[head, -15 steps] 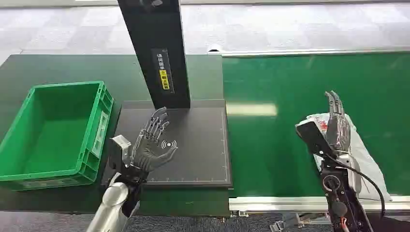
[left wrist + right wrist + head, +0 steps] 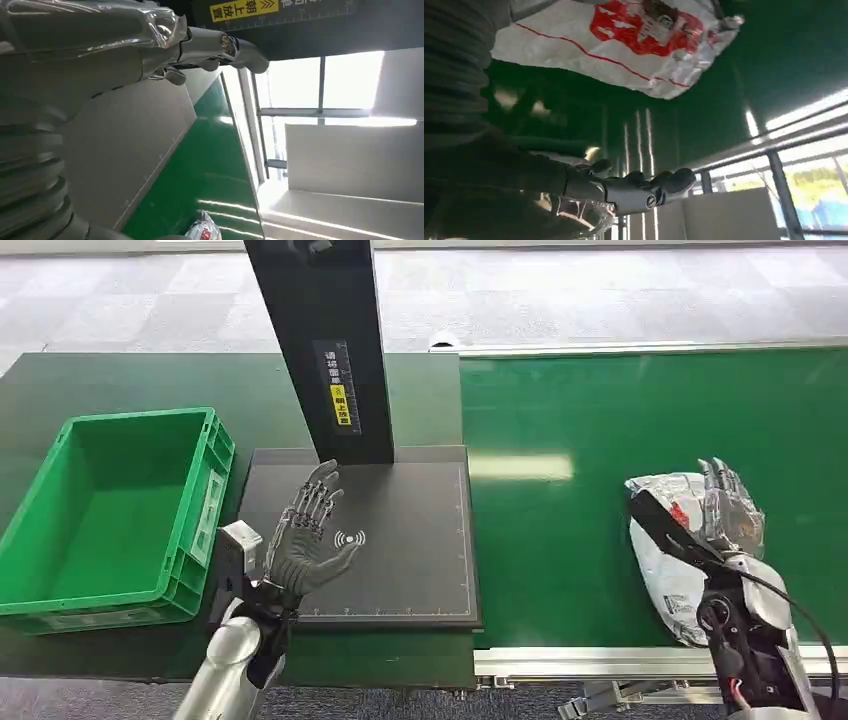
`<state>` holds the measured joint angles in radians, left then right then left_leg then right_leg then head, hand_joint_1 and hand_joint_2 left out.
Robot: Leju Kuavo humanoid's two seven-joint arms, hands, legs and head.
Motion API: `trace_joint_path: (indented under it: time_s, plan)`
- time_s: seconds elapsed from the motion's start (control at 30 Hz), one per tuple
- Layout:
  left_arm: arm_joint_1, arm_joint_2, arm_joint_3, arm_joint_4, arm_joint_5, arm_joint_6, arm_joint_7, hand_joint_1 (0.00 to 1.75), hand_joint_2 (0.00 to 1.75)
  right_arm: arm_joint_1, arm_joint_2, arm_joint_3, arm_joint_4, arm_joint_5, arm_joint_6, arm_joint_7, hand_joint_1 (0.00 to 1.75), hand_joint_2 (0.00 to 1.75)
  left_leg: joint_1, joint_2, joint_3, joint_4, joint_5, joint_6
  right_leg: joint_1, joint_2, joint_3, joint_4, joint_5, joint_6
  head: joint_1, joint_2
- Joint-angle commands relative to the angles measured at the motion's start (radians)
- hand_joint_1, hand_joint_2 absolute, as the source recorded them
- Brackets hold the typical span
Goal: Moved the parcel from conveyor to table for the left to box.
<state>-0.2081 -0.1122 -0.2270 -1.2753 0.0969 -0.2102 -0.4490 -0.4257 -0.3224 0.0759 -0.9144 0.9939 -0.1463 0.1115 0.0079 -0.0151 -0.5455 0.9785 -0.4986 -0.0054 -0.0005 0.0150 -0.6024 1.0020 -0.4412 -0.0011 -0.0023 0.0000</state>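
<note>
The parcel (image 2: 665, 560), a crumpled white and silver bag with red print, lies on the green conveyor belt (image 2: 600, 410) near its front edge. My right hand (image 2: 730, 510) is at the parcel's right side, its fingers open and extended. In the right wrist view the parcel (image 2: 624, 40) lies at the top, with green belt showing between it and the fingers. My left hand (image 2: 305, 540) hovers open, fingers spread, over the black scanner pad (image 2: 420, 560). In the left wrist view the parcel (image 2: 202, 231) is far off beyond my left hand (image 2: 100, 45).
An empty green crate (image 2: 140, 418) stands on the dark green table (image 2: 120, 380) left of the pad. A black post (image 2: 325, 340) with a yellow label rises behind the pad. The conveyor's metal rail (image 2: 600, 660) runs along the front.
My right hand has dropped and moved right, its fingers still extended. The parcel has been bunched up and now lies to the hand's left. The left hand barely shifted.
</note>
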Motion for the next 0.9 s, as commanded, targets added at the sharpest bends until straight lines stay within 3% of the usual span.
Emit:
trace_joint_path:
  time_s: [0.03,0.2,0.5,0.53,0.57,0.6,0.9]
  plan:
    - [-0.036,0.018,0.026,0.073,-0.009,-0.007,-0.005,0.0,1.75,-0.048,-0.063,-0.024,0.282,0.172,0.204,0.109,0.0,1.75,0.0,-0.002,0.003,-0.002,0.001,0.0,0.0,-0.004,0.004,-0.002,0.0,0.001,0.0,0.0]
    - [-0.054,0.008,0.028,0.084,-0.016,-0.014,0.007,0.0,1.75,-0.154,-0.085,-0.002,0.462,0.251,0.292,0.141,0.0,1.75,0.0,0.001,0.0,0.0,0.0,0.0,0.0,-0.001,0.0,0.0,0.0,0.0,-0.001,0.0]
    - [-0.07,0.004,0.029,0.116,-0.01,-0.02,0.01,0.0,1.75,-0.166,-0.037,0.04,0.531,0.276,0.34,0.079,0.0,1.75,0.0,0.001,0.002,-0.001,0.0,0.0,0.0,0.0,0.002,-0.001,0.0,0.0,-0.001,0.0]
    - [-0.069,0.006,0.028,0.119,-0.012,-0.019,0.009,0.0,1.75,-0.17,-0.028,0.051,0.533,0.284,0.34,0.071,0.3,1.75,0.0,0.002,0.004,-0.002,0.0,0.0,0.0,0.0,0.003,-0.002,0.001,0.0,-0.001,0.0]
    - [-0.067,0.006,0.03,0.119,-0.014,-0.017,0.007,0.0,1.75,-0.179,-0.02,0.061,0.54,0.287,0.346,0.062,1.64,1.75,0.0,0.002,0.005,-0.003,0.0,0.0,0.0,-0.001,0.005,-0.003,0.001,0.001,-0.001,0.0]
    - [-0.067,0.006,0.033,0.119,-0.014,-0.013,0.006,0.0,1.75,-0.193,-0.008,0.072,0.554,0.285,0.366,0.037,1.75,1.75,0.0,0.002,0.002,-0.001,0.0,0.0,0.0,0.001,0.002,-0.001,0.001,0.0,-0.001,0.0]
    - [-0.052,0.018,0.052,0.107,-0.017,-0.014,-0.006,0.0,1.75,-0.243,0.053,0.125,0.554,0.249,0.407,-0.125,1.75,1.75,0.0,0.007,0.004,-0.001,0.0,0.0,0.0,0.005,0.003,-0.001,0.001,0.0,0.0,0.0]
